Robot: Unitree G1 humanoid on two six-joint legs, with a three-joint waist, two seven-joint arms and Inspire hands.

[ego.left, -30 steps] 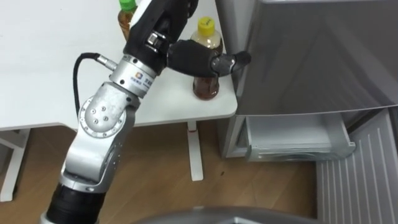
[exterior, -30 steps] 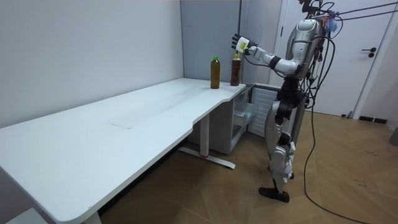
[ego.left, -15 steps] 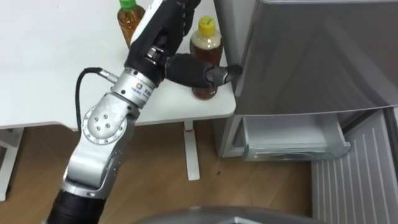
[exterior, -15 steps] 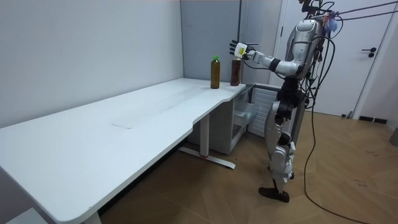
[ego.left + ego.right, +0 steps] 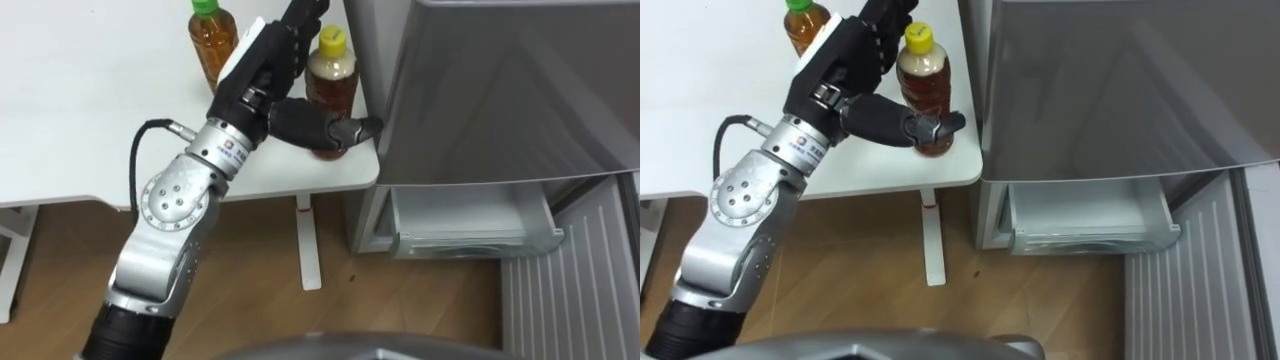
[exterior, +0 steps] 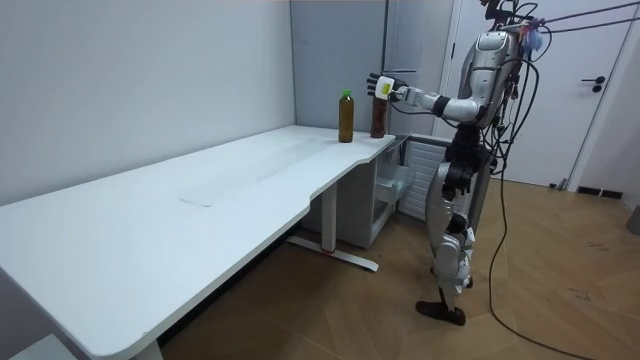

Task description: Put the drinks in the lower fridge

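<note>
While the robot stands by the fridge (image 5: 500,90), left hand (image 5: 258,72) spread wide, thumb across the yellow-capped bottle (image 5: 334,84), fingers (image 5: 303,14) straight.

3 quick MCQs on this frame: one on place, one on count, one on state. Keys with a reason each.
1. Where does the yellow-capped bottle stand?
A. in the fridge drawer
B. on the floor
C. on the table corner beside the fridge

2. How many bottles are on the table?
A. one
B. two
C. four

3. The fridge's lower compartment is:
A. open
B. shut
C. blocked by a chair

Answers:
1 C: it stands upright at the table's edge, right by the fridge wall.
2 B: there is just the yellow-capped one and the green-capped bottle.
3 A: its inner drawer lies exposed below the upper door.
</note>
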